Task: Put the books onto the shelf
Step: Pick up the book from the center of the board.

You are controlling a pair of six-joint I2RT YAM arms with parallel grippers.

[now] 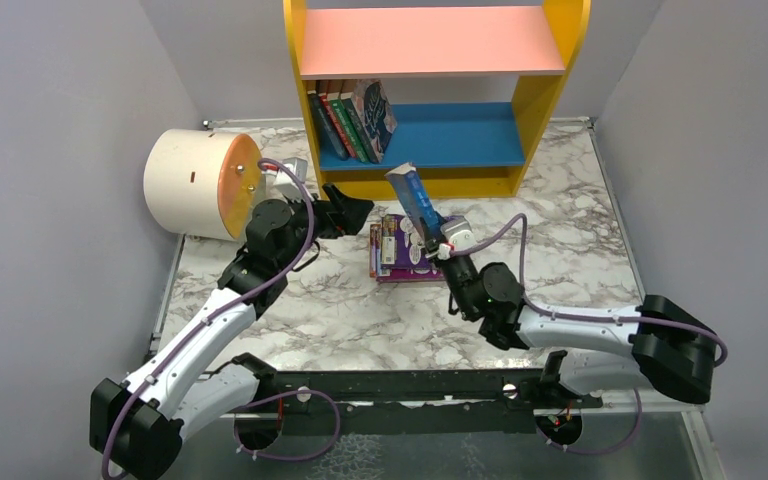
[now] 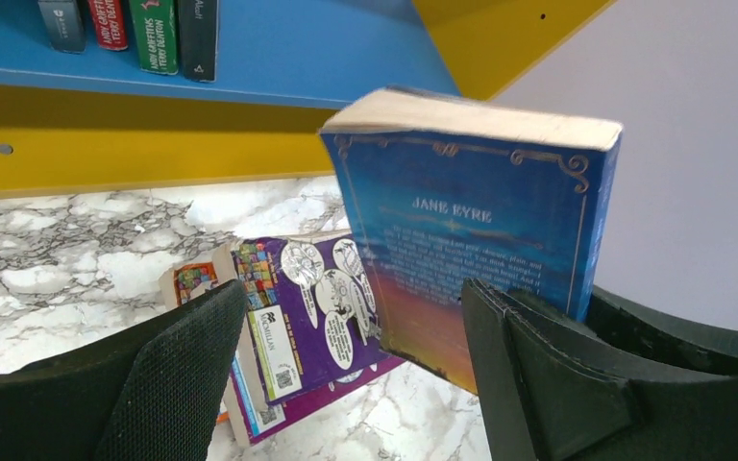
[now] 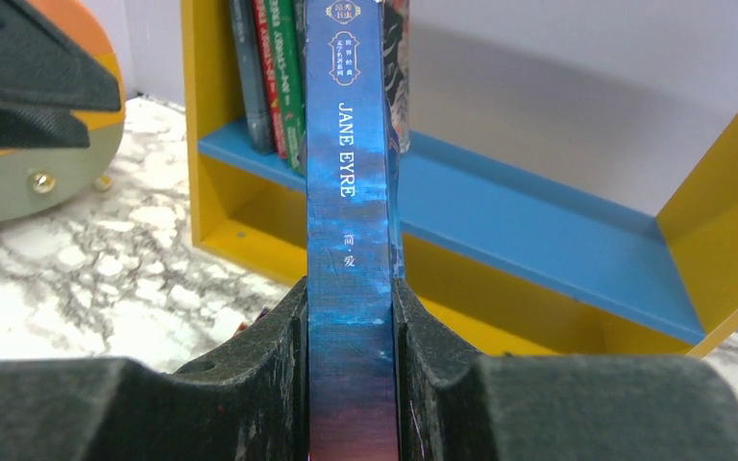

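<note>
Jane Eyre book [image 3: 351, 240] gripped by right hand [image 3: 351, 322], left hand [image 1: 352, 212] open alongside, purple books [image 1: 405, 262] lying near

The shelf [image 1: 572, 40] runs off the overhead view's top edge. In the left wrist view the shelved books [image 2: 154, 34] are cropped at 11 o'clock, only spine feet showing. The Jane Eyre book [image 3: 346, 192] has its foot buried in the right hand [image 3: 350, 327]. Beneath the purple book [image 2: 317, 317], lower books [image 2: 192, 283] show mere edges.
</note>
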